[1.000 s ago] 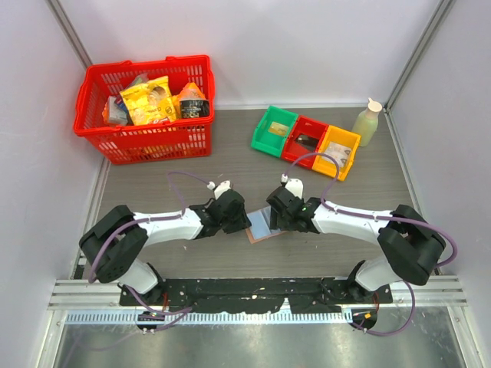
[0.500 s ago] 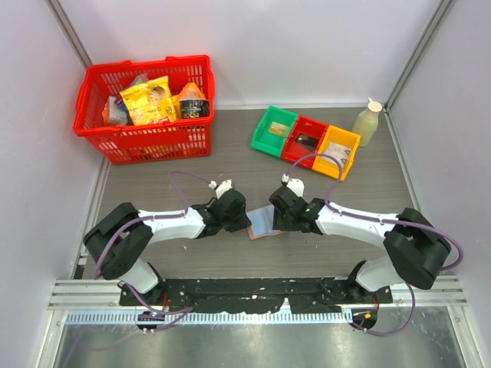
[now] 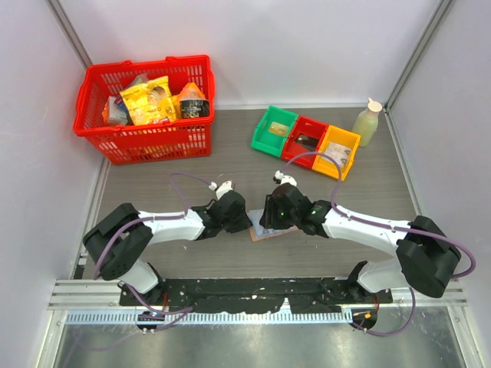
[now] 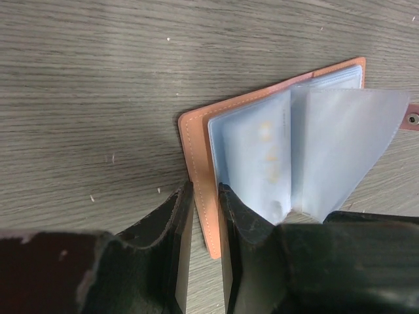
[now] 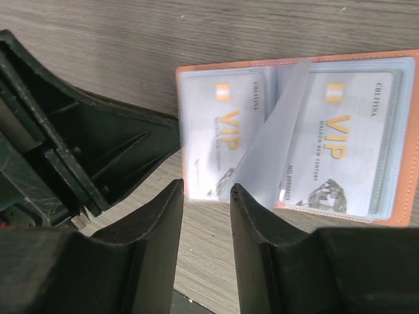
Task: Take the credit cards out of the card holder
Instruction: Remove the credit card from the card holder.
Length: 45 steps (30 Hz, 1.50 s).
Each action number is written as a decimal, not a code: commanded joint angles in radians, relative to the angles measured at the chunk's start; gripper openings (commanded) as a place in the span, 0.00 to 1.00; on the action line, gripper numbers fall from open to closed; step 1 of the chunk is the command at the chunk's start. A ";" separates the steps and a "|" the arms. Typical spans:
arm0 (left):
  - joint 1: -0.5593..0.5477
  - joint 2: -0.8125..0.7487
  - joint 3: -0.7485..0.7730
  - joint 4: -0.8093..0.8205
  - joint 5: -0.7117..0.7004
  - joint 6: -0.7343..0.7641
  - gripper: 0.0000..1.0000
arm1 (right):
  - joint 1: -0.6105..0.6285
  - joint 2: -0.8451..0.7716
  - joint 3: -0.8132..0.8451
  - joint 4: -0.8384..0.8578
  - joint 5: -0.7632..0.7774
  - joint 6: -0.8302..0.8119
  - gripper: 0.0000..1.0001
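We see L claw nearly closed, over card holder cover edge. R claw half open, astride its near edge, gripping nothing; cards in sleeves.

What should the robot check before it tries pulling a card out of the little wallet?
1. Wallet lies open on the table: ok.
2. Left gripper pinches the wallet's cover edge: not ok. Its fingers stand apart over the flat border.
3. Cards can be seen inside the clear pockets: ok, two show.
4. Right gripper has hold of a card: not ok. Its jaws stand apart over bare table, just below the tip of a loose clear sleeve.
5. Which side the pockets open on: cannot tell.
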State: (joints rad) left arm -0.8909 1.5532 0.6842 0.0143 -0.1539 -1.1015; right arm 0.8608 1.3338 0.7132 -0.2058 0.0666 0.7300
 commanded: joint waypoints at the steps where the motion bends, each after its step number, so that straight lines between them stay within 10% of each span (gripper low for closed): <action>1: -0.011 -0.019 -0.031 -0.047 -0.010 -0.008 0.26 | 0.014 -0.009 0.045 0.043 -0.051 -0.038 0.40; 7: -0.010 -0.074 -0.049 -0.068 -0.033 -0.014 0.29 | 0.014 0.019 0.074 0.007 -0.031 -0.072 0.40; 14: -0.009 -0.168 -0.045 -0.119 -0.061 0.008 0.39 | 0.000 0.031 0.111 -0.222 0.350 -0.049 0.40; 29: -0.008 -0.171 -0.035 -0.112 -0.061 0.015 0.36 | 0.023 0.192 0.167 -0.046 0.124 -0.303 0.63; 45: -0.008 -0.145 -0.006 -0.083 -0.013 0.028 0.38 | 0.007 0.274 0.097 -0.038 0.093 -0.273 0.58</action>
State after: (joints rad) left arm -0.8955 1.4048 0.6395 -0.1017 -0.1780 -1.0912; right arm 0.8791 1.5803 0.8391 -0.2447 0.1562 0.4389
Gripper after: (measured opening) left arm 0.373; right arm 0.601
